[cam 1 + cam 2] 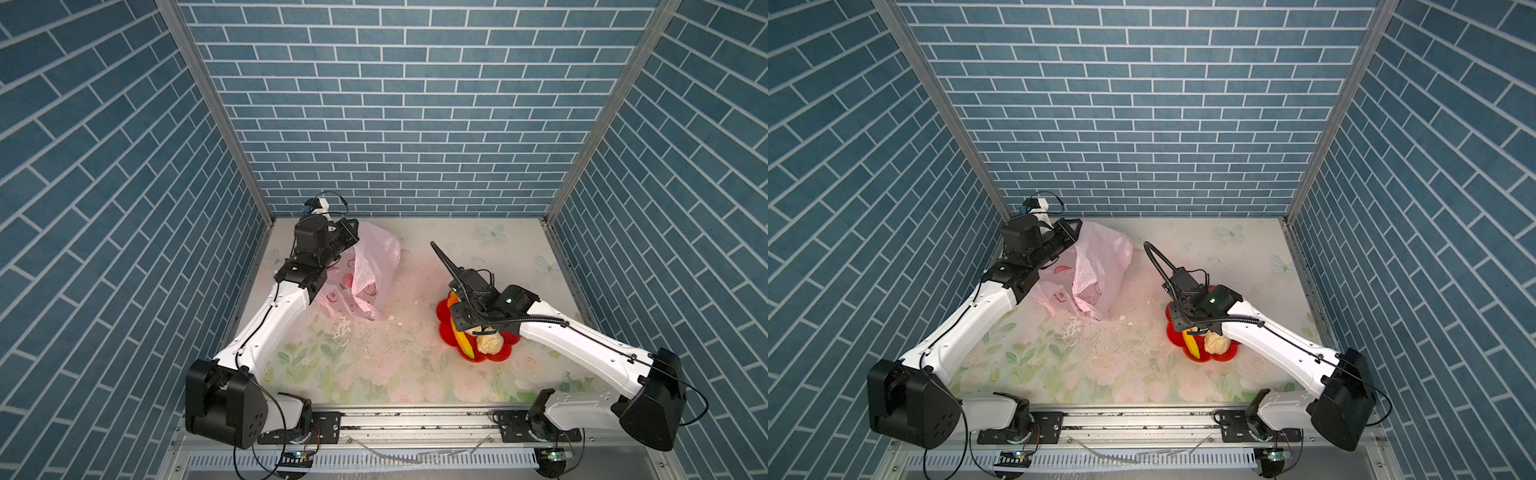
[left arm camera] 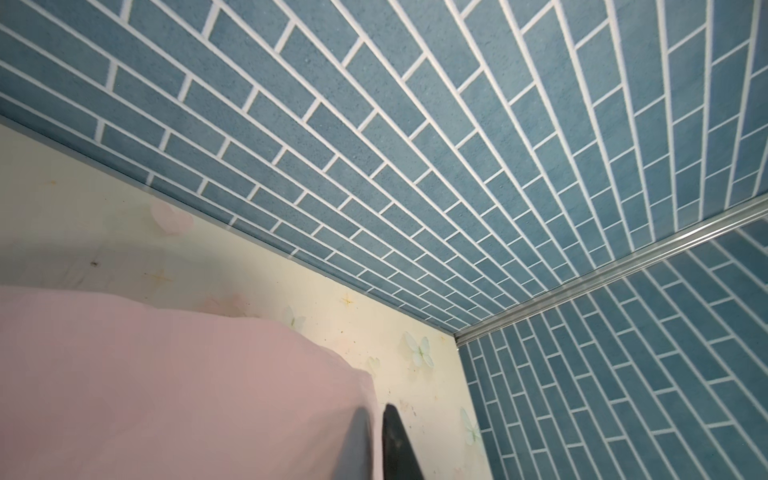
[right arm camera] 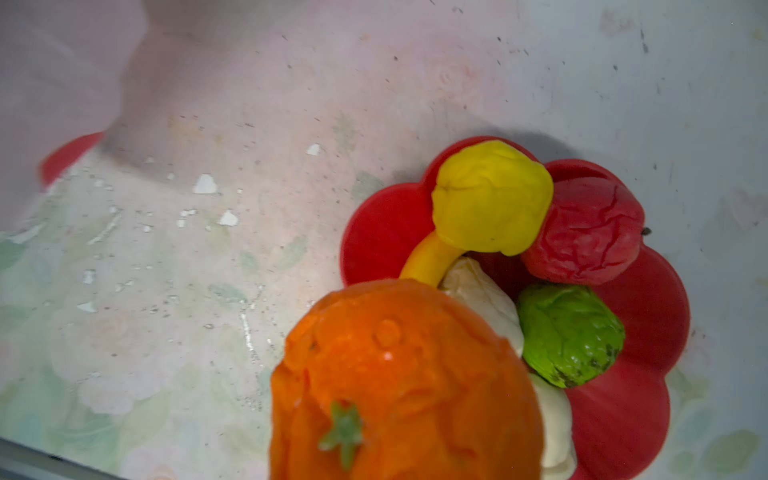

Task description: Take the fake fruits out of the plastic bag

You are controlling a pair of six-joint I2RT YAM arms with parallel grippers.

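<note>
The pink plastic bag (image 1: 374, 266) (image 1: 1100, 257) stands lifted at the back left. My left gripper (image 1: 351, 232) (image 2: 377, 409) pinches its upper film; the fingers (image 2: 395, 449) are almost together, one behind the film. My right gripper (image 1: 459, 309) hangs over the red plate (image 3: 382, 232) (image 1: 446, 332), shut on the orange (image 3: 403, 382), which hides its fingers. On the plate lie the lemon (image 3: 490, 199), red berry (image 3: 586, 232), green bumpy ball (image 3: 569, 332), banana (image 3: 428, 262) (image 1: 465, 345) and two cream balls (image 3: 486, 299) (image 3: 552, 415). What the bag holds is not visible.
White flakes and grit (image 1: 345, 332) are scattered on the floral table (image 1: 374, 374) between bag and plate. Blue brick walls close the back and both sides. The right arm's black cable loop (image 1: 440, 257) sticks up behind the plate.
</note>
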